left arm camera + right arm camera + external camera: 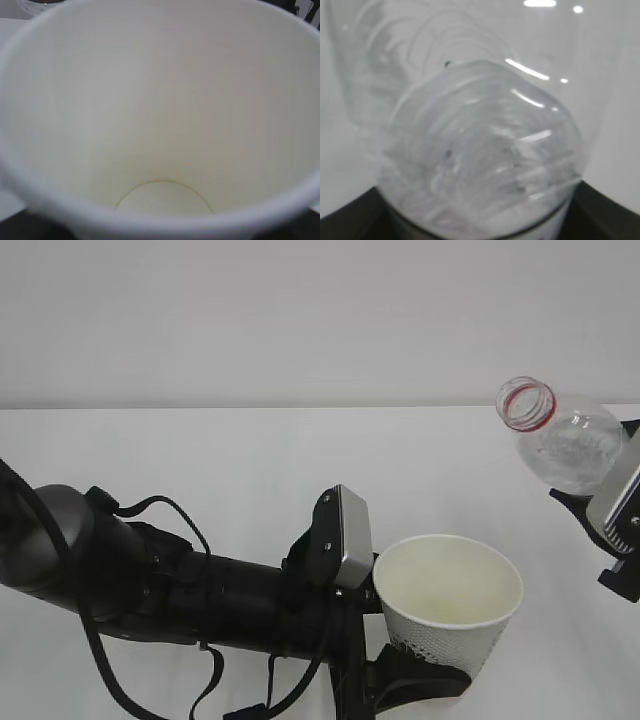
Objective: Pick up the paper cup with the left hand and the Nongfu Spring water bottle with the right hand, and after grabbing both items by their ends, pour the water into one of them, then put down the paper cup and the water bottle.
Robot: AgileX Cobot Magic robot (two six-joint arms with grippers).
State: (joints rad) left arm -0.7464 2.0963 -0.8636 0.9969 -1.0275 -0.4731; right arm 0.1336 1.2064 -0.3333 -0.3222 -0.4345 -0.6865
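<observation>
Spanning a plain white table (pixel 200 460) against a white wall (pixel 300 320) — left tool (pixel 420 680) holding the paper cup (pixel 450 605), right tool (pixel 615 515) the tilted bottle (pixel 565 445)

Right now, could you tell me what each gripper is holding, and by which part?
The left gripper holds the paper cup by its lower wall, mouth up. The right gripper holds the uncapped water bottle by its body, below the shoulder, tilted.

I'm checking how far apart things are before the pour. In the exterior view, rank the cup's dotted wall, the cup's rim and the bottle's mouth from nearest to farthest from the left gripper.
1. Dotted wall of the paper cup, held in the left gripper, bottom centre.
2. Cup rim, just above.
3. Mouth of the water bottle, upper right, tilted toward the cup.
</observation>
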